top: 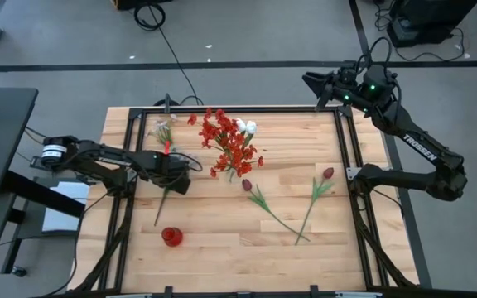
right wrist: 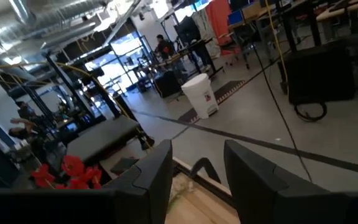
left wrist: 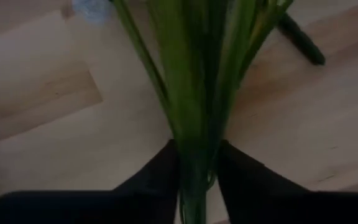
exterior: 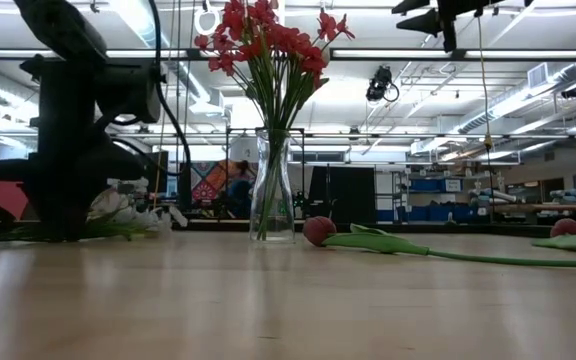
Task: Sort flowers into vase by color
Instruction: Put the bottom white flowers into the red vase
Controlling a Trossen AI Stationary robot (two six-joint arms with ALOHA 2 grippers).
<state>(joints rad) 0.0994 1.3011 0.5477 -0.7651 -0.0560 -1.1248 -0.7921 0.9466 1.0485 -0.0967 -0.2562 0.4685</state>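
A clear glass vase [exterior: 271, 190] stands mid-table with bright red flowers [top: 228, 141] in it. White tulip heads [top: 247, 127] show beside that cluster. Two dark red tulip buds [top: 247, 185] [top: 328, 173] lie flat on the table, stems toward the near edge. A pale whitish spray [top: 164, 132] lies left of the vase, its stem running toward the near edge. My left gripper [top: 179, 172] is low over that stem and shut on it. My right gripper [top: 313, 81] is open and held high beyond the far right corner. My left gripper pinches the pale spray's bunched green stems [left wrist: 194, 165] between its two fingers [left wrist: 157, 177], about midway along them. The fingers point almost straight down and lie across the stems. The blossom end [exterior: 128, 210] sits low at the table.
A small red round container [top: 171, 237] stands near the near left edge. Black frame rails [top: 350, 157] run along the table's left, right and far sides. Bare wood lies between the vase and the near edge, apart from the two tulip stems [top: 284, 222].
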